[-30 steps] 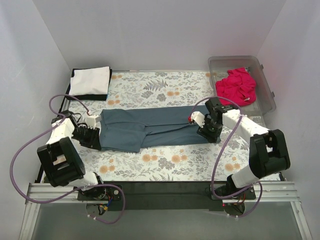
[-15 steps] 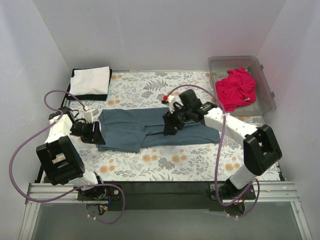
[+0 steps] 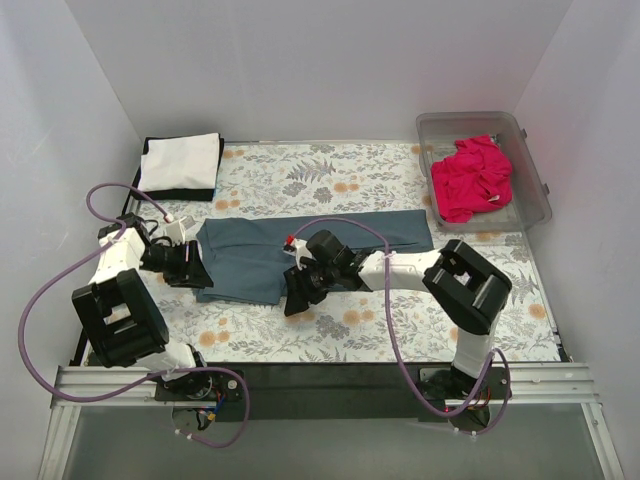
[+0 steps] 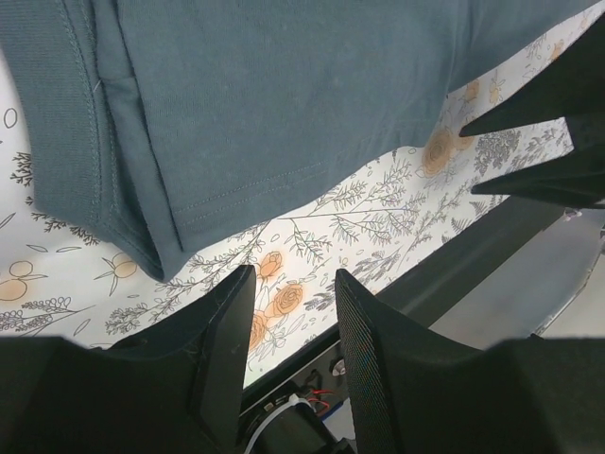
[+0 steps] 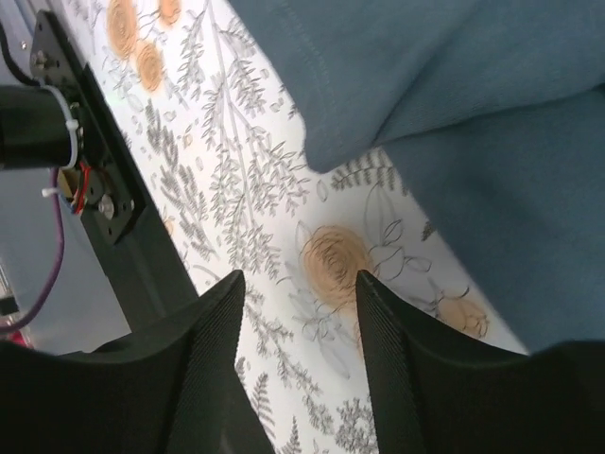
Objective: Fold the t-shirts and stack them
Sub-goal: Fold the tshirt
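The dark slate-blue t-shirt (image 3: 250, 255) lies spread across the middle of the floral cloth. My left gripper (image 3: 195, 275) is open and empty at the shirt's left end; in the left wrist view (image 4: 293, 284) it sits just off the shirt's (image 4: 284, 95) hem. My right gripper (image 3: 295, 298) is open and empty at the shirt's front edge near the middle; in the right wrist view (image 5: 301, 284) it is over bare cloth beside the shirt (image 5: 492, 113). The folded white t-shirt (image 3: 180, 158) lies on the folded black one (image 3: 180, 192) at the back left. The magenta-pink t-shirt (image 3: 470, 175) lies crumpled in the bin.
The clear plastic bin (image 3: 530, 150) stands at the back right. The floral cloth (image 3: 330, 180) covers the table. The right arm (image 3: 410, 268) reaches across the shirt's right half. White walls close in on the left, back and right. A black rail (image 3: 320, 375) runs along the near edge.
My right gripper has swept left from the shirt's right end to its front edge near the middle. The left gripper has moved slightly.
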Robot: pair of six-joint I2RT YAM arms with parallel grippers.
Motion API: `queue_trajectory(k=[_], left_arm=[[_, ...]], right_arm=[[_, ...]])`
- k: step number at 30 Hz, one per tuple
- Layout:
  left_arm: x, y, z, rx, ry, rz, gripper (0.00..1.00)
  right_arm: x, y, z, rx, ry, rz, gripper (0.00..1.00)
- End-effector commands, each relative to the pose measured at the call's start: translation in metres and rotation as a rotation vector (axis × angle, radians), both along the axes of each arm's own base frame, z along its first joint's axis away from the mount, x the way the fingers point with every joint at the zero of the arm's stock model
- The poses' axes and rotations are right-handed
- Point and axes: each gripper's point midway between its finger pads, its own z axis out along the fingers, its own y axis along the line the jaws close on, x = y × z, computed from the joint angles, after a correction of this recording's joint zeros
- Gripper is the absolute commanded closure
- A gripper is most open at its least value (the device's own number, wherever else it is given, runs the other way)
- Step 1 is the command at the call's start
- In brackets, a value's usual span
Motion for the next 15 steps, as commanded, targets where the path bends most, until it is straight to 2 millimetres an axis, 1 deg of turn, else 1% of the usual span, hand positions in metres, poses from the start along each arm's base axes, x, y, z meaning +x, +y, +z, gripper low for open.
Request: queue_trajectory(k=[1,4,8,9,12,15], left_arm=[[0.009,0.001,0.012,0.001,-0.069,0.018,0.62],[0.008,0.001,0.01,0.004,-0.062,0.021,0.62],[0.004,0.004,0.004,0.03,-0.057,0.017,0.62],[0.004,0.004,0.004,0.032,-0.058,0.015,0.62],[0.002,0.002,0.003,0.026,-0.055,0.01,0.62],[0.005,0.003,0.006,0.028,-0.064,0.013,0.62]], right_arm=[[0.016,0.023,0.002,0.059,0.033,-0.08,0.44],[0.01,0.028,-0.006,0.05,0.063,-0.077,0.45],[0.008,0.034,-0.012,0.055,0.089,-0.084,0.45],[0.01,0.037,-0.01,0.064,0.098,-0.091,0.45],[0.011,0.043,-0.012,0.063,0.112,-0.095,0.46],[0.013,0.044,-0.021,0.047,0.129,-0.116,0.46]])
